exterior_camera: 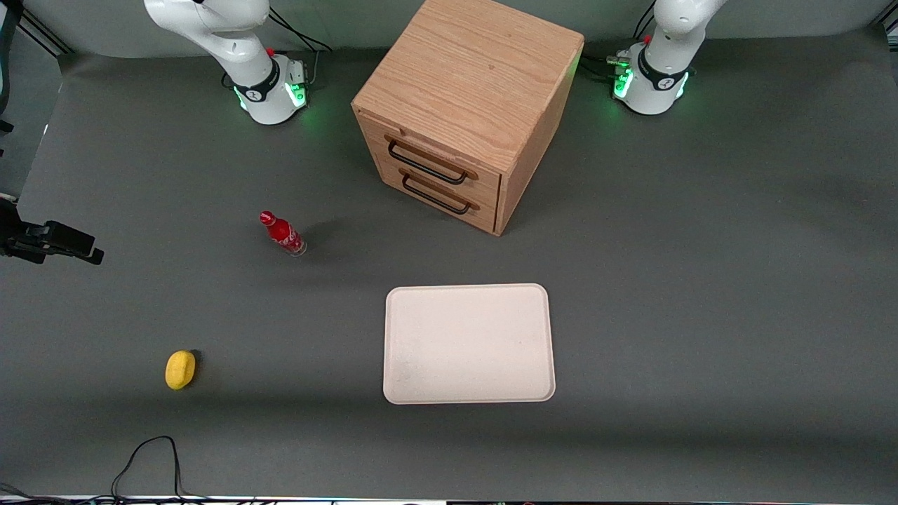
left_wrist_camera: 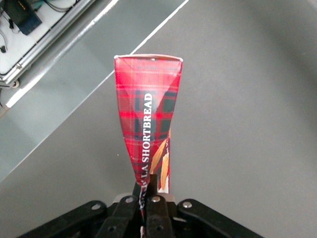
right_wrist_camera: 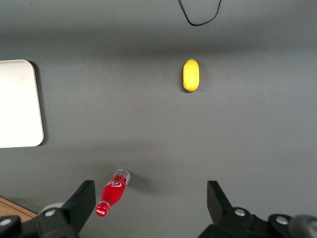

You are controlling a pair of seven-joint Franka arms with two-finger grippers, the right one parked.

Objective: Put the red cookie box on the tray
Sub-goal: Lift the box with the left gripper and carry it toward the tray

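Note:
The red cookie box (left_wrist_camera: 148, 109), tartan-patterned with "SHORTBREAD" lettering and cookie pictures, hangs end-on in the left wrist view. My left gripper (left_wrist_camera: 148, 187) is shut on its near end, and the box juts away from the fingers above the grey table mat. Neither the gripper nor the box shows in the front view, where the working arm rises out of frame. The cream-white tray (exterior_camera: 468, 344) lies flat with nothing on it, nearer to the front camera than the wooden cabinet. Two rounded corners of the tray (right_wrist_camera: 17, 104) also appear in the right wrist view.
A wooden drawer cabinet (exterior_camera: 463, 105) with both drawers closed stands mid-table. A small red soda bottle (exterior_camera: 283, 233) and a yellow lemon-like object (exterior_camera: 180, 369) sit toward the parked arm's end. A black cable (exterior_camera: 147, 456) loops near the front edge. The mat's edge (left_wrist_camera: 74, 69) lies under the held box.

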